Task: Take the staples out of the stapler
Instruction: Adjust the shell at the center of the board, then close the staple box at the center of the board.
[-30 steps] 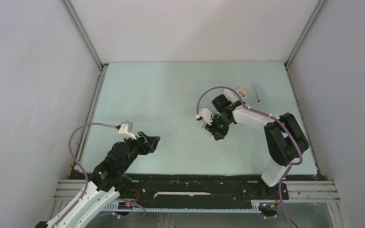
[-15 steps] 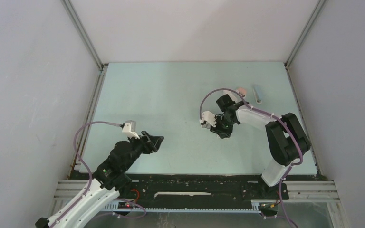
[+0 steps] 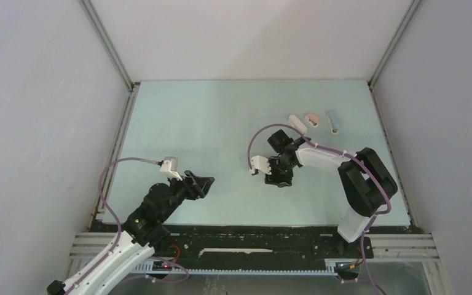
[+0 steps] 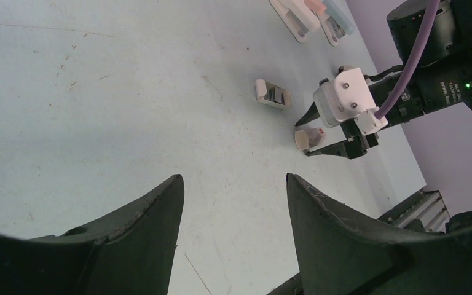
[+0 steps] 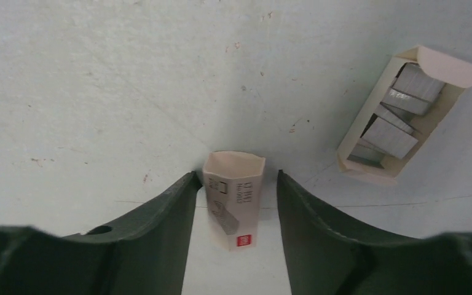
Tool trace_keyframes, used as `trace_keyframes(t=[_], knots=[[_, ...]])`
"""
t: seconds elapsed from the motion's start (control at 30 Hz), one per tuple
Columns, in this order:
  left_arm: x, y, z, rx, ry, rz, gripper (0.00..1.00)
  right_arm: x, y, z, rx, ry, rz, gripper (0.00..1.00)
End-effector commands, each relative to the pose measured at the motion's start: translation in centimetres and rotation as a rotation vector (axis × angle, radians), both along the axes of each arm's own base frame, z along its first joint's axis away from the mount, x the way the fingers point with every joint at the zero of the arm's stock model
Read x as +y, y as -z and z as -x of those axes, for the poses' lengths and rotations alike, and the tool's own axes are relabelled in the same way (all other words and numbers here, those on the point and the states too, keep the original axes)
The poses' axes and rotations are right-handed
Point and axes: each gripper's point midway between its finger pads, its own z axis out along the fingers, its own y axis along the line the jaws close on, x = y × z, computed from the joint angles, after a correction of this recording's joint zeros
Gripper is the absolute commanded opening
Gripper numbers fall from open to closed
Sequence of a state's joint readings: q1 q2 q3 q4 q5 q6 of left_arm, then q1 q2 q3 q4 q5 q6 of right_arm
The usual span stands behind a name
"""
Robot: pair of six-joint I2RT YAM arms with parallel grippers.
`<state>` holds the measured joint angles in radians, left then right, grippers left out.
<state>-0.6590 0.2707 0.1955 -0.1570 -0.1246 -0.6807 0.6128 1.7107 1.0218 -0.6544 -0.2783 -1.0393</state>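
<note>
Pale green table (image 3: 190,123): three staplers (image 3: 312,118), open tray (image 5: 445,64), small white box (image 5: 233,203).

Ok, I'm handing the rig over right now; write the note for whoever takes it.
Left claw: open, empty, over the table, near left.
Right claw: open, straddling the white box sleeve lying on the table.
Staples: grey strips in the open tray beside it.
White stapler, pink stapler, blue-grey stapler: far right, no claw on them.
Done: cannot tell if any stapler is unloaded.
Left: check each stapler, pull its strips.

the table (image 3: 209,123) was pale green. the little box (image 5: 233,206) was cream with a red mark. the staples (image 5: 399,136) were grey. the walls (image 3: 37,123) were grey-white.
</note>
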Motion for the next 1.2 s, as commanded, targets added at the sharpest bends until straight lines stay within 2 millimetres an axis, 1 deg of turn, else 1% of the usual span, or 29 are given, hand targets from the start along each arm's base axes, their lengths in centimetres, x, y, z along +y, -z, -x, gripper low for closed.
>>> trace_keyframes(t=[0.0,0.07,0.17,0.33,0.47,0.53,0.6,0.63,0.73,0.8,0.83,0.9,1.0,1.07,1.1,1.17], knots=[[-0.3,-0.3,0.0,-0.020,0.012,0.029,0.68,0.5,-0.5,0.2,-0.012,-0.007,-0.023,0.65],[-0.4,-0.4,0.0,-0.021,0.014,0.031,0.68,0.6,-1.2,0.0,-0.028,0.003,-0.037,0.74],[-0.4,-0.5,0.0,-0.025,0.013,0.036,0.70,0.9,-2.6,-0.3,-0.056,0.019,-0.073,0.81],[-0.5,-0.9,-0.1,-0.037,0.015,0.047,0.77,1.6,-5.3,-0.1,-0.055,0.053,-0.147,0.83],[-0.5,-1.1,-0.2,-0.045,0.011,0.055,0.88,1.8,-7.3,0.5,-0.058,0.060,-0.199,0.86],[-0.5,-1.3,-0.3,-0.051,0.007,0.061,0.95,1.9,-8.2,0.9,-0.053,0.058,-0.219,0.87],[-0.6,-1.4,-0.4,-0.055,0.003,0.066,1.00,1.9,-9.2,1.1,-0.056,0.065,-0.238,0.88],[-0.6,-1.5,-0.5,-0.060,0.001,0.070,1.00,2.0,-9.8,1.1,-0.057,0.080,-0.251,0.88],[-0.6,-1.7,-0.7,-0.071,-0.005,0.081,1.00,2.3,-12.0,0.2,-0.098,0.144,-0.303,0.92],[-0.6,-1.8,-0.8,-0.075,-0.008,0.087,1.00,2.5,-14.2,-1.0,-0.127,0.206,-0.354,0.97],[-0.7,-1.7,-0.8,-0.073,-0.007,0.085,1.00,2.5,-15.0,-1.4,-0.123,0.245,-0.382,0.99],[-0.9,-2.3,-1.0,-0.092,-0.003,0.097,1.00,2.3,-16.6,-2.6,-0.083,0.346,-0.454,1.00],[-1.1,-2.3,-1.1,-0.092,0.004,0.096,1.00,1.9,-17.2,-3.9,0.085,0.493,-0.542,1.00],[-1.2,-2.5,-1.1,-0.096,0.009,0.100,1.00,2.0,-17.1,-3.6,0.234,0.510,-0.591,0.99],[-1.2,-2.5,-1.2,-0.095,0.008,0.100,1.00,1.9,-16.8,-3.8,0.263,0.530,-0.598,0.98],[-1.2,-2.5,-1.2,-0.097,0.008,0.102,1.00,1.8,-16.0,-4.2,0.258,0.566,-0.592,0.96]])
